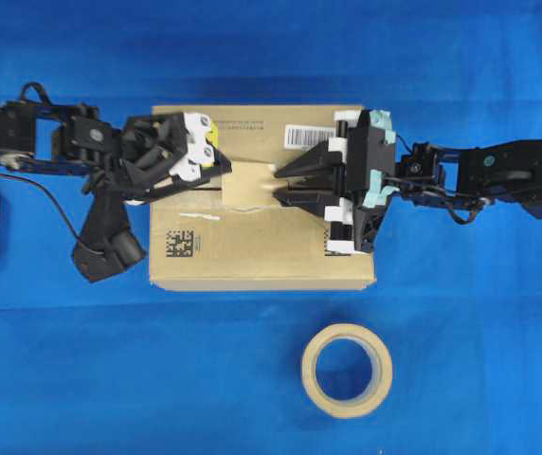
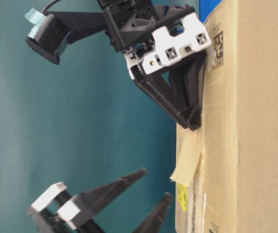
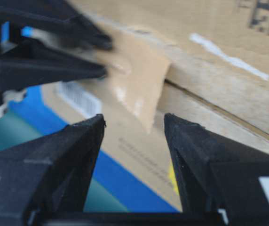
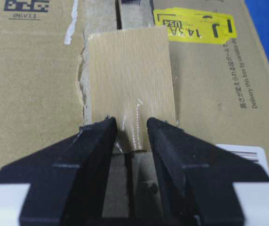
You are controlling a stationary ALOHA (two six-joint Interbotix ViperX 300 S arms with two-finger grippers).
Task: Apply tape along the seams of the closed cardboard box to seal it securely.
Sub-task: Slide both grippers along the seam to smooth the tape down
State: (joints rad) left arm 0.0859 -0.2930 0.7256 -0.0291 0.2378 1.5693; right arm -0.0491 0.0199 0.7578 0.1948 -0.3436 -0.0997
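Right now you're in the laying-down step: the tape [image 4: 130, 84] sits across the seam [image 4: 133, 14] near the middle of the box [image 1: 252, 256], between the two tools. Its right-hand end looks stuck, with your right tool [image 1: 280, 186] resting its tips on that end, jaws parted, pinning rather than pinching as far as the right wrist view shows. The other end isn't down yet; in the left wrist and table-level views that edge curls up off the cardboard.

Your left tool [image 1: 216, 163] is released, jaws spread, holding nothing, and hangs just beside the lifted edge.

Next, I'd judge you need to keep the right tool bearing down as an anchor while the left presses the loose end flat onto the seam and smooths it outward. Go gently: the flap gap under the tape may give, and a wrinkle would weaken the seal. The roll [image 1: 346, 371] lies on the tabletop [image 1: 81, 379], well apart from the box.
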